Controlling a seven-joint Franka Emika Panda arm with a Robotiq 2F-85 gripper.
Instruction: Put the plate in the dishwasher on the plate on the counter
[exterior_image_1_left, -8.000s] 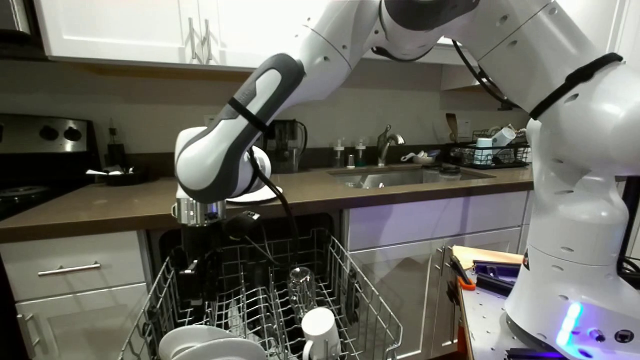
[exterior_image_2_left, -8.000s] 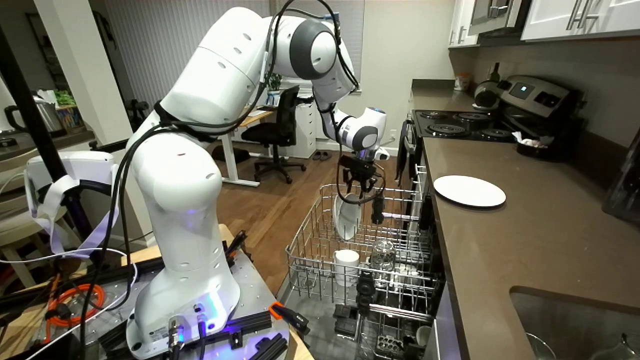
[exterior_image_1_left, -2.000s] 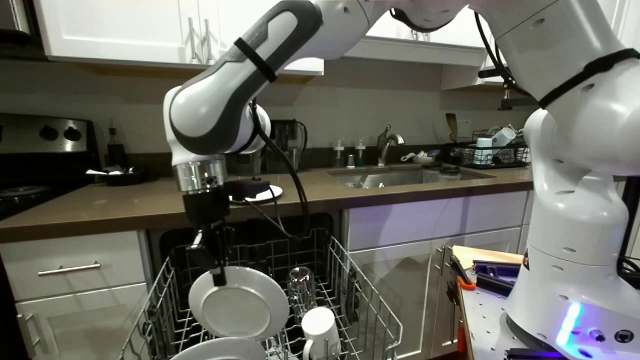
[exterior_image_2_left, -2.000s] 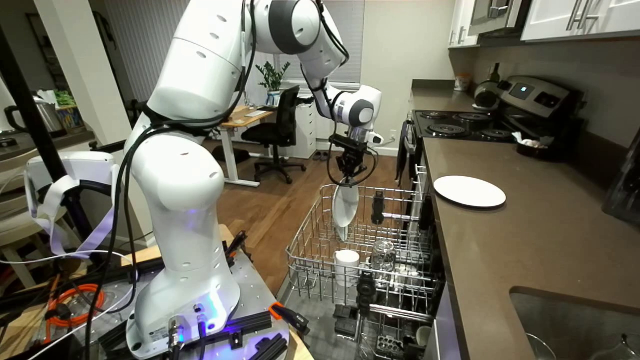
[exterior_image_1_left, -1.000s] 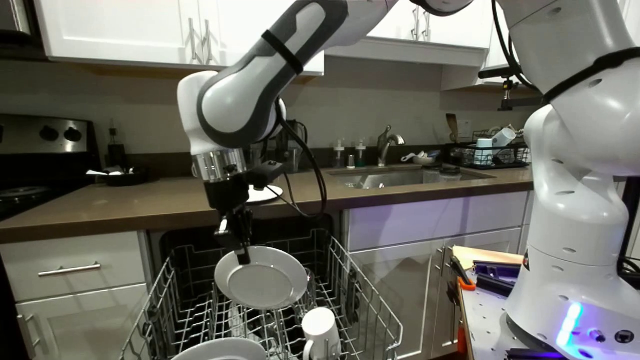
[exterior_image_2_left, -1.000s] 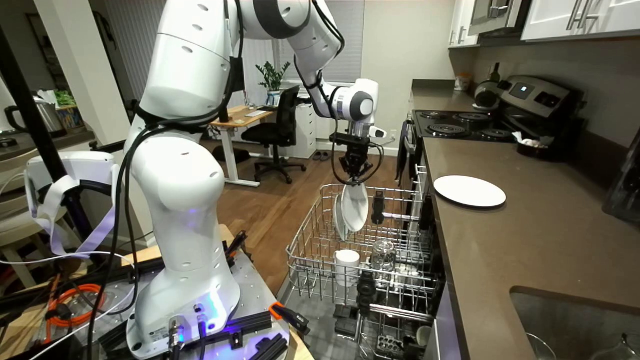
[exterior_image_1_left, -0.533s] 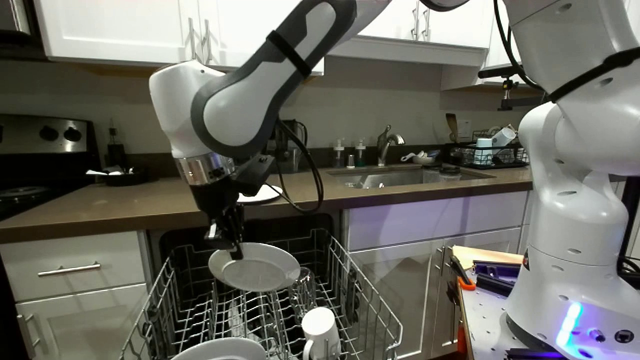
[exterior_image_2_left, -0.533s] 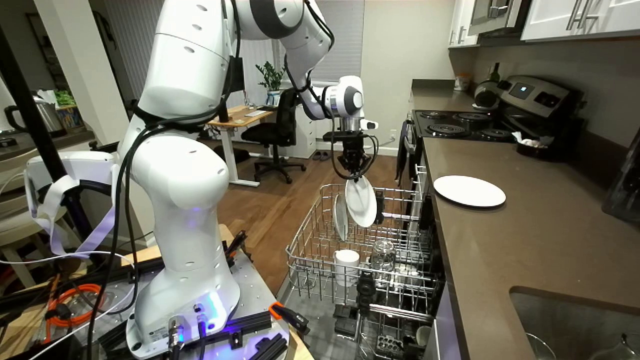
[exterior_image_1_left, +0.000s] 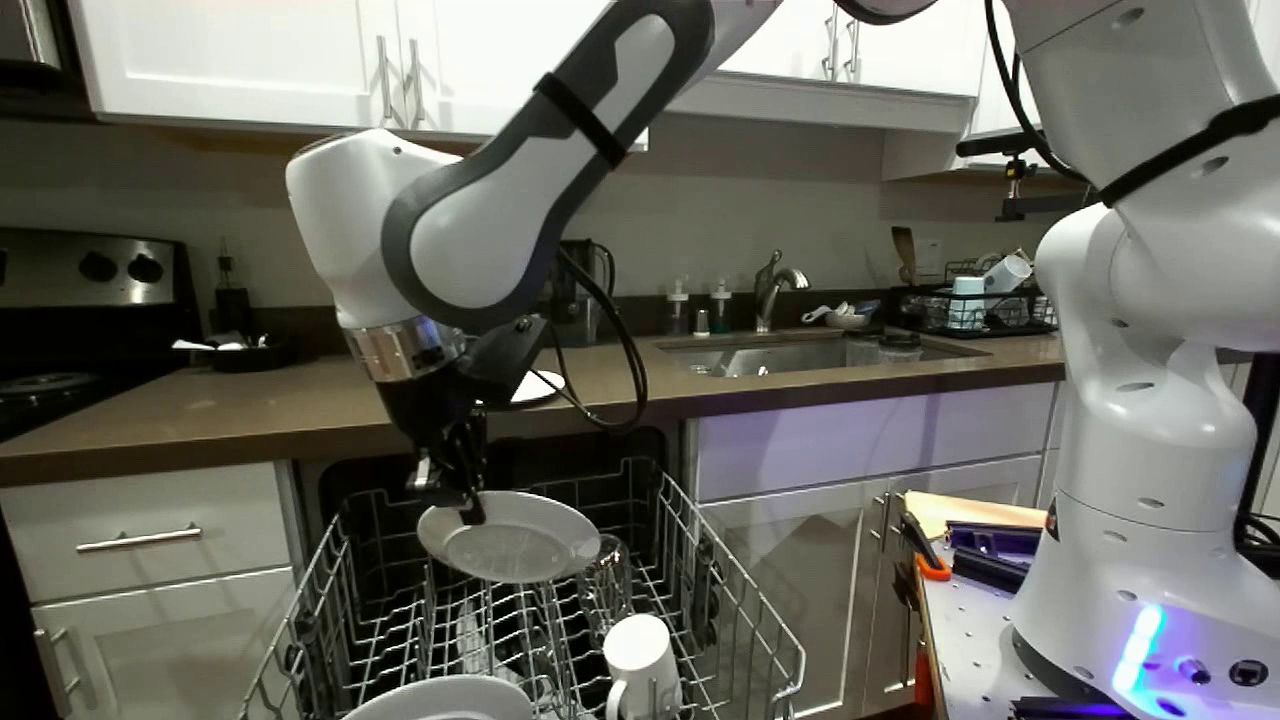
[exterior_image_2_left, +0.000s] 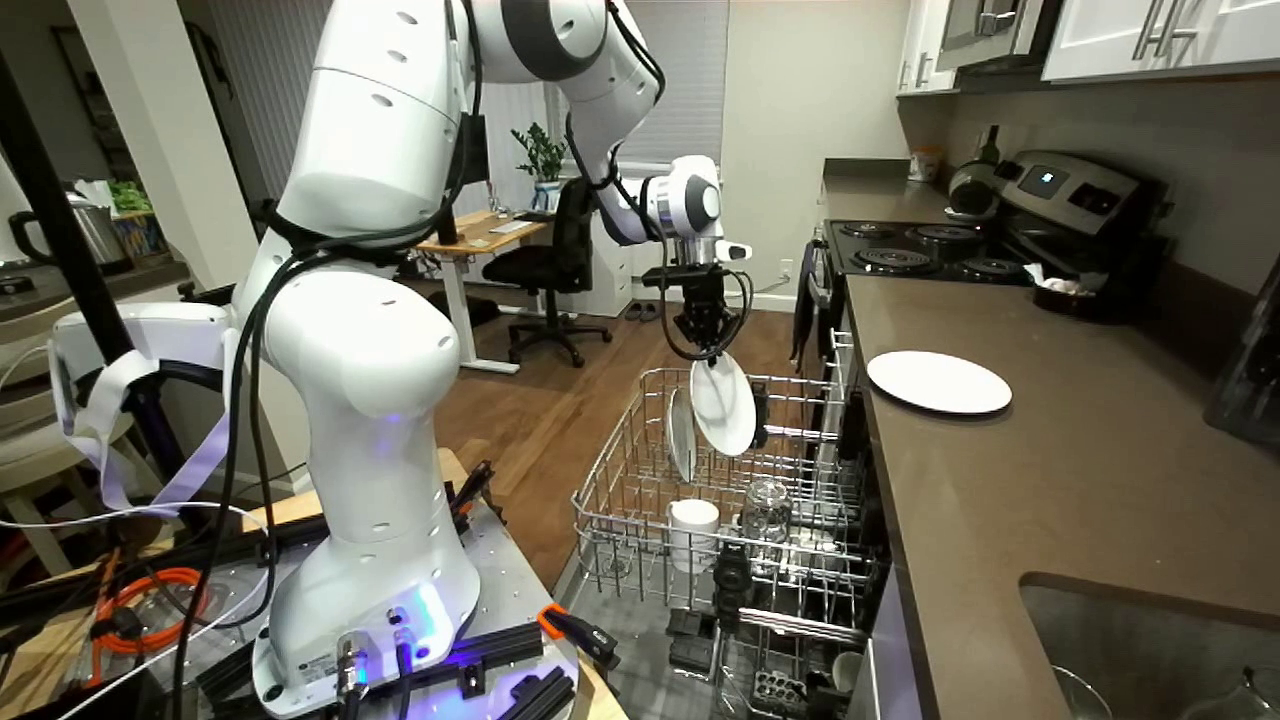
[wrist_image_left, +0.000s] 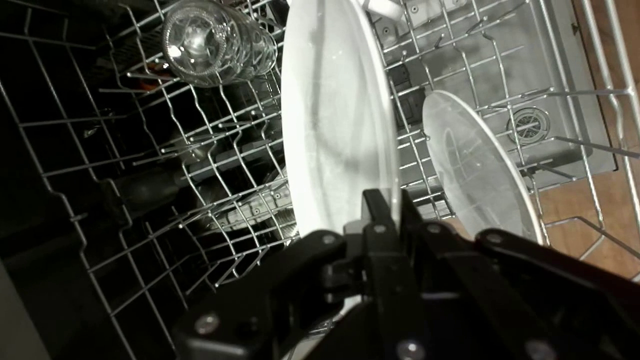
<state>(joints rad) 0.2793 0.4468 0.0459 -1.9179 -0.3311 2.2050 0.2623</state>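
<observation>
Presently the jaws grip the rim of the held plate (exterior_image_1_left: 515, 548), which hangs tilted over the dishwasher rack (exterior_image_1_left: 735, 580). Near it a second plate (wrist_image_left: 475, 170) leans in the rack, where a white mug (exterior_image_2_left: 692, 530) and a clear glass (wrist_image_left: 220, 47) also stand. The rack's side and the edge of the brown worktop (exterior_image_2_left: 1060, 450) lie between the held plate and the worktop plate (exterior_image_2_left: 940, 382), resting flat. Around are a stove (exterior_image_2_left: 895, 245), a sink (exterior_image_2_left: 1100, 600) and, farther back, a desk (exterior_image_2_left: 495, 230) and office chair (exterior_image_2_left: 575, 230).
</observation>
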